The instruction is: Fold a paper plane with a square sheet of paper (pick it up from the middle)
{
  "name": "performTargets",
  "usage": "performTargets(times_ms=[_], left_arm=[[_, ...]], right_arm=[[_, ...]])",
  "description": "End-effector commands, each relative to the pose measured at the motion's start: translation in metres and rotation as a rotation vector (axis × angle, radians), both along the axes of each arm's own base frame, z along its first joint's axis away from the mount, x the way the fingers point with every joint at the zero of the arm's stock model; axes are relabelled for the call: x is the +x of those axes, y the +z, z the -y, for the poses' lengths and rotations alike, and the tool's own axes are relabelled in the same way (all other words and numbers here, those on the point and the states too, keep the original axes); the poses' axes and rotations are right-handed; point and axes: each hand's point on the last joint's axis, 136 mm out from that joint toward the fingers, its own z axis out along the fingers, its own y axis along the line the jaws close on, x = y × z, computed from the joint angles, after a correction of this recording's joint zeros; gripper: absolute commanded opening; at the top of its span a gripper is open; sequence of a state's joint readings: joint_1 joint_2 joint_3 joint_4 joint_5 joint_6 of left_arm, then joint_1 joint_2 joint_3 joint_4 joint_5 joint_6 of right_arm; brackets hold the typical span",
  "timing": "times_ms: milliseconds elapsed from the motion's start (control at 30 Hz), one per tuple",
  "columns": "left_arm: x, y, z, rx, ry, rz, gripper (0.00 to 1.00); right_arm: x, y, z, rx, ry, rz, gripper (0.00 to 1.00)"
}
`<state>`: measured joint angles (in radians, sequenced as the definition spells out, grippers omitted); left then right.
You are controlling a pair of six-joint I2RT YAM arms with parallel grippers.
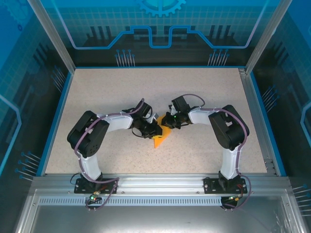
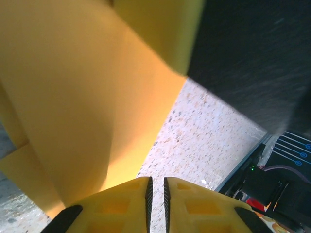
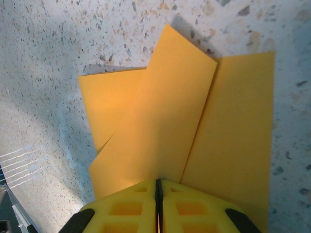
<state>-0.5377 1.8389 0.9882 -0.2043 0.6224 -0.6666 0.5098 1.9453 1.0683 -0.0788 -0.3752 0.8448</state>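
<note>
Right gripper (image 3: 158, 182) at bottom centre of its wrist view, jaws clenched flat together. The crease line of the square sheet of paper (image 3: 165, 121) runs straight into them, so I read it as pinching the sheet at the fold. Paper is already part-folded, with one flap overlapping across the middle and a second layer at right, lying on the speckled table (image 3: 43, 53).

Left gripper (image 2: 156, 180) at bottom centre of its own view, jaws a thin slit apart with table showing through the slit. No paper between them that I can see. The sheet rises up the left half of that frame, right against the left finger.

In the overhead view the paper sits mid-table between the two wrists, a corner poking toward the bottom of the frame.

Step in hand, my guess: setting the next fold.
- Use the right pinch as the anchor and don't tug against it.
- Bring the left fingers low and flat onto the raised flap.
- Line up the edge with the centre crease before pressing.
- Sweep slowly along the fold so the thin paper doesn't buckle or slide out.
</note>
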Motion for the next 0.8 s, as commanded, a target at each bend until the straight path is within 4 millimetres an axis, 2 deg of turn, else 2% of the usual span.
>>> performTargets(times_ms=[0,100,200,367,433,533,767], left_arm=[[-0.022,-0.015,-0.002,0.005,-0.045,-0.074,0.18],[-0.035,-0.031,-0.013,0.081,-0.074,-0.103,0.17],[-0.044,-0.042,-0.022,0.115,-0.077,-0.116,0.16],[-0.049,-0.048,-0.025,0.143,-0.083,-0.086,0.15],[-0.048,-0.047,-0.024,0.139,-0.083,-0.067,0.14],[-0.045,-0.046,-0.025,0.153,-0.077,-0.043,0.13],[-0.044,-0.047,-0.025,0.148,-0.039,-0.017,0.13]], right_arm=[[-0.01,-0.015,0.004,-0.047,0.011,-0.048,0.1],[-0.011,-0.013,0.005,-0.042,0.012,-0.043,0.11],[-0.009,0.001,0.0,-0.013,0.026,-0.01,0.11],[-0.006,0.036,-0.017,0.051,0.099,0.086,0.13],[-0.008,0.042,-0.023,0.056,0.119,0.103,0.13],[-0.01,0.04,-0.027,0.046,0.128,0.106,0.12],[-0.012,0.01,-0.022,0.006,0.087,0.057,0.08]])
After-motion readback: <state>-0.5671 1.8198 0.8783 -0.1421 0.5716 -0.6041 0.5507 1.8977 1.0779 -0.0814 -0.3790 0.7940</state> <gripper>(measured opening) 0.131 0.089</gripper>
